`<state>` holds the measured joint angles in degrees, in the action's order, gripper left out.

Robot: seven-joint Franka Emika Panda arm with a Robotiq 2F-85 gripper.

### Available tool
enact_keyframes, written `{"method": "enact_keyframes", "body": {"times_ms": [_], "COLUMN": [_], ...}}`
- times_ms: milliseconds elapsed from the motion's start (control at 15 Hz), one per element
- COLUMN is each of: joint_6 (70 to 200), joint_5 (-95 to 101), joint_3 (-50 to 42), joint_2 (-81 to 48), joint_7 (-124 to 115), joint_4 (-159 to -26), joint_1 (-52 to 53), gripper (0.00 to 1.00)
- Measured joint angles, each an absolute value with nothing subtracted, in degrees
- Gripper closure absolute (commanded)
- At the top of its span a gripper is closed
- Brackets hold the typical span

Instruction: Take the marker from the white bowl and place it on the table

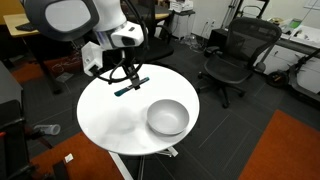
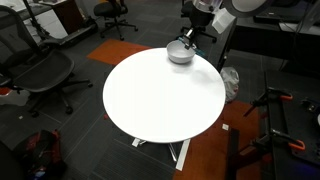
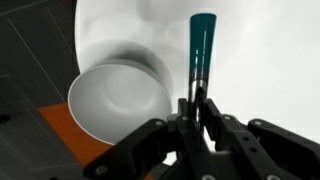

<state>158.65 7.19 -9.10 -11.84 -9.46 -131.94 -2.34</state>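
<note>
In an exterior view the arm (image 1: 75,20) enters at the upper left, well to the left of the white bowl (image 1: 168,117). Its claw (image 1: 122,80) hangs over the counter (image 1: 115,125) on that same side of the bowl. The claw is clenched on the marker (image 1: 131,87), which lies roughly level beneath it, teal along its length. The marker is up and to the left of the bowl and clear of its rim. It does not touch the counter top. The bowl stands upright on the counter with its greyish inside showing. Farther right of the bowl, off the counter, stands a black office chair (image 1: 232,55). An orange carpet (image 1: 290,150) covers the floor to the bowl's lower right

In the wrist view the bowl (image 3: 120,100) sits at the left on the counter (image 3: 270,60). The marker (image 3: 201,45) is just right of the bowl's rim and apart from it, over bare white top. Its teal shaft points away from the claw (image 3: 200,100), and its dark middle is pinched between the closed jaws

In an exterior view from across the counter (image 2: 165,95), a dark chair (image 2: 40,70) stands on the floor far to the left of the bowl (image 2: 180,52). The bowl rests near the counter's far edge, and the claw (image 2: 189,38) hovers just up and to the right of it. The marker can just be made out there in the claw
</note>
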Motion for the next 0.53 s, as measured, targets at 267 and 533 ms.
{"method": "enact_keyframes", "body": {"times_ms": [267,533], "joint_6": [158.7,158.8], "joint_5": [8.4,8.4], "joint_3": [-9.0,-7.8], "joint_2": [-11.3,-11.5], "joint_7": [-10.6,-10.4], "joint_4": [-134.9,-136.6], "joint_1": [-0.7,-0.2], "gripper": [0.95,0.95]}}
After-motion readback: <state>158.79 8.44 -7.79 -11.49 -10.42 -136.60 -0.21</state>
